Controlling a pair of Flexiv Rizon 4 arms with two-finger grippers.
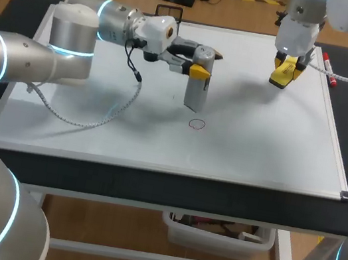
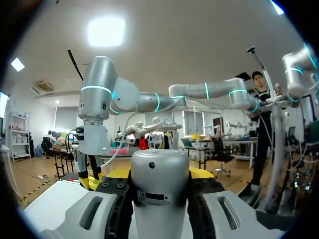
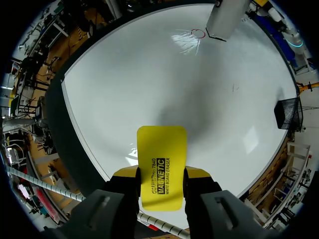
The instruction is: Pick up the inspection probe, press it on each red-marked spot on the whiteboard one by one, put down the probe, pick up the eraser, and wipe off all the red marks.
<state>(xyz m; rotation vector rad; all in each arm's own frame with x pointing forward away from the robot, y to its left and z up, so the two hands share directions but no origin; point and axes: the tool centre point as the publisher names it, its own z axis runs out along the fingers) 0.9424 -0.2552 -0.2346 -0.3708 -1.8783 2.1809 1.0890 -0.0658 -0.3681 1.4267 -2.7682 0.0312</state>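
The silver left arm (image 1: 75, 38) comes in over the white rectangular whiteboard (image 1: 259, 145), which lies on the black surface (image 1: 150, 186). The left jaws are clamped on the grey cylindrical inspection probe (image 1: 197, 86), one finger on each side of its body, as the left wrist view shows (image 2: 159, 189). The probe is held upright over the board's middle with its lower end well clear of the board. On the board, toward the near edge, is a small red ring mark (image 1: 196, 124), apart from the probe in the right wrist view too (image 3: 198, 34). Further right, the right arm (image 1: 299, 31) hangs over the board's far part. The right jaws grip a flat yellow rectangular eraser (image 3: 160, 164) between them (image 1: 282, 74). A red marker pen (image 1: 329, 70) lies at the board's right edge.
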